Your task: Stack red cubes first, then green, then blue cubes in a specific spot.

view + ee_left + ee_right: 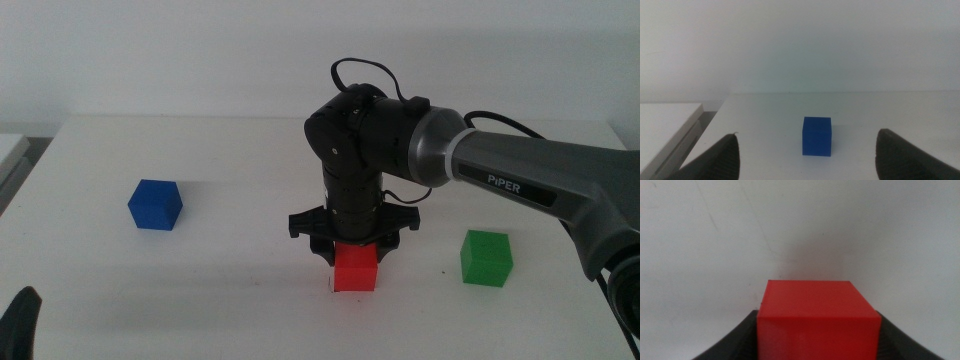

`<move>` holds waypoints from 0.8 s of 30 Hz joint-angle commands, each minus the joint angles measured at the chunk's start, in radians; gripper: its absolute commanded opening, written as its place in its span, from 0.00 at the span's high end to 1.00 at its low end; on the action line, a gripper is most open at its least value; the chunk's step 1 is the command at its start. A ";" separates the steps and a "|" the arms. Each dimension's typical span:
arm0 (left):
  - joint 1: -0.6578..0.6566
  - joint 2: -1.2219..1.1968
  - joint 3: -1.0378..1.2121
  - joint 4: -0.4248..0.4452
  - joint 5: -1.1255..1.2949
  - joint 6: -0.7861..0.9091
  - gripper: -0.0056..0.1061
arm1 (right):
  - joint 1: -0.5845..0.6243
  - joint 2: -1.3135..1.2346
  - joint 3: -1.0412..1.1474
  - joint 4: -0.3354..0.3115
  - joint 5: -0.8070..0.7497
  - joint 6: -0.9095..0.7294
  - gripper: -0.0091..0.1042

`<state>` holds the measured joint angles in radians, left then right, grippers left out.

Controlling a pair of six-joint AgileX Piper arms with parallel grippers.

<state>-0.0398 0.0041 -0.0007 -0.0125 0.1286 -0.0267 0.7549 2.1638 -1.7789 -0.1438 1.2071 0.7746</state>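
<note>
You've got a white table [230,290] filling most of the middle view, w/ a pale wall behind it. The right Piper arm [540,185] comes in from the right side, grey link then black wrist, pointing straight down near the table's centre. Its right gripper [354,262] sits over the red cube [355,268]; the right wrist view shows that cube [817,325] filling the space btw both dark jaws, so you're clamped on it. In the middle view the cube looks to be at or just above the tabletop; you can't tell for sure if it's touching. The placement marks aren't something you can make out here, so can't say whether the cube is on them.

The left gripper [20,320] waits at the bottom-left corner of the middle view, only a dark tip showing. In the left wrist view its jaws stand wide apart w/ nothing btw them [805,160], i.e. spread and empty.

Cubes next. The green cube [487,257] rests on the table to the right of the red one, near but apart. The blue cube [155,204] rests well apart on the left side of the table; the left wrist view has it [817,136] out ahead of the left jaws, not touched. All three look approx the same size.
</note>
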 commanded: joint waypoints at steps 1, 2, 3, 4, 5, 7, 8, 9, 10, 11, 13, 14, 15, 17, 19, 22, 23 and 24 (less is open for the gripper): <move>0.003 -0.004 0.001 -0.002 -0.014 0.000 0.14 | -0.001 -0.002 -0.007 -0.013 -0.007 0.022 0.91; 0.003 -0.004 0.001 -0.002 -0.014 0.000 0.14 | -0.001 -0.001 -0.007 -0.015 -0.013 0.027 0.91; 0.003 -0.004 0.001 -0.002 -0.014 0.000 0.14 | -0.001 0.001 -0.007 -0.015 -0.026 0.033 0.91; 0.003 -0.004 0.001 -0.002 -0.014 0.000 0.14 | 0.000 0.003 -0.007 -0.015 -0.034 0.038 0.91; 0.003 -0.004 0.001 -0.002 -0.014 0.000 0.14 | 0.000 0.005 -0.007 -0.015 -0.036 0.038 0.91; 0.003 -0.004 0.001 -0.002 -0.014 0.000 0.14 | 0.002 0.016 -0.007 -0.019 -0.038 0.040 0.91; 0.003 -0.004 0.001 -0.002 -0.014 0.000 0.14 | 0.002 0.016 -0.007 -0.019 -0.038 0.040 0.91; 0.003 -0.004 0.001 -0.002 -0.014 0.000 0.14 | 0.002 0.025 -0.007 -0.019 -0.040 0.040 0.91; 0.003 -0.004 0.001 -0.002 -0.014 0.000 0.14 | 0.002 0.027 -0.007 -0.019 -0.045 0.040 0.91; 0.003 -0.004 0.001 -0.002 -0.014 0.000 0.14 | 0.002 0.032 -0.007 -0.024 -0.048 0.042 0.91; 0.003 -0.004 0.001 -0.002 -0.014 0.000 0.14 | 0.002 0.036 -0.007 -0.032 -0.052 0.052 0.91; 0.003 -0.004 0.001 -0.002 -0.014 0.000 0.14 | 0.002 0.035 -0.007 -0.039 -0.052 0.056 0.91; 0.003 -0.004 0.001 -0.002 -0.014 0.000 0.14 | 0.002 0.037 -0.007 -0.042 -0.052 0.058 0.91; 0.003 -0.004 0.001 -0.002 -0.014 0.000 0.14 | 0.002 0.037 -0.007 -0.043 -0.056 0.063 0.91; 0.003 -0.004 0.001 -0.002 -0.014 0.000 0.14 | 0.002 0.037 -0.007 -0.043 -0.056 0.063 0.91; 0.003 -0.004 0.001 -0.002 -0.014 0.000 0.14 | 0.002 0.037 -0.007 -0.037 -0.056 0.063 0.41; 0.003 -0.004 0.001 -0.002 -0.014 0.000 0.14 | 0.002 0.037 -0.007 -0.045 -0.058 0.063 0.33; 0.003 -0.004 0.001 -0.002 -0.014 0.000 0.14 | 0.004 0.033 -0.007 -0.056 -0.060 0.063 0.26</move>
<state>-0.0398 0.0041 -0.0007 -0.0125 0.1286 -0.0267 0.7565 2.2012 -1.7789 -0.1751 1.1471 0.8355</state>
